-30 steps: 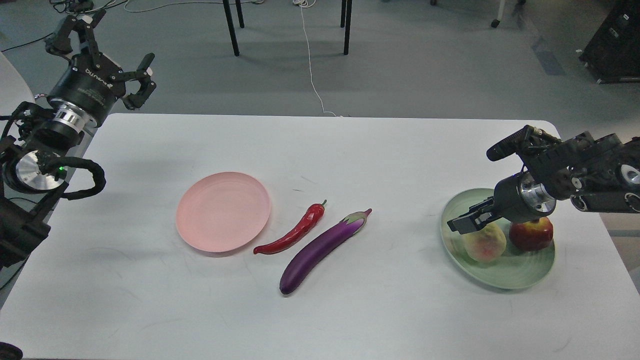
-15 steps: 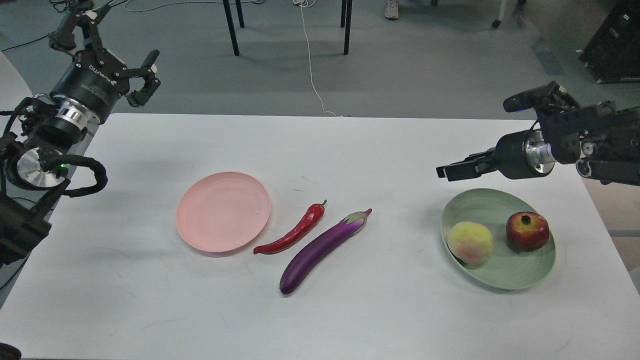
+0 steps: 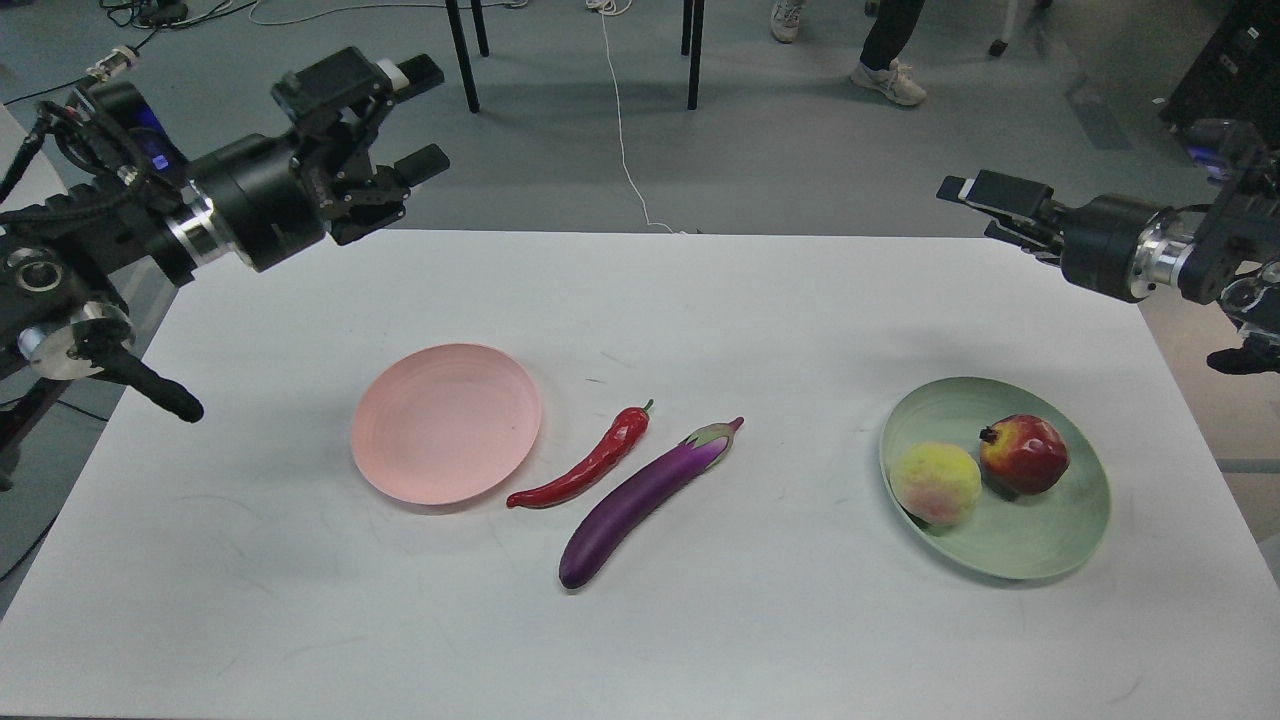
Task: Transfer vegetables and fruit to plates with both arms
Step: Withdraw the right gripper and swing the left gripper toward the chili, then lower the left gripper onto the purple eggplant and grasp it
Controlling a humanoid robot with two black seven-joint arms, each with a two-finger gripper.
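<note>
Two fruits on green plate (image 3: 1040, 550), left end effector (image 3: 405, 115) spread open and empty, right end effector (image 3: 990, 205) empty, whether open or closed unclear

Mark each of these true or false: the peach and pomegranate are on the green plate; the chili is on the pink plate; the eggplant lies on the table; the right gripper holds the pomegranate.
Peach and pomegranate sit on the green plate: true.
Chili is on the pink plate: false, it lies on the table beside it.
Eggplant lies on the table: true.
Right gripper holds the pomegranate: false, it holds nothing.
</note>
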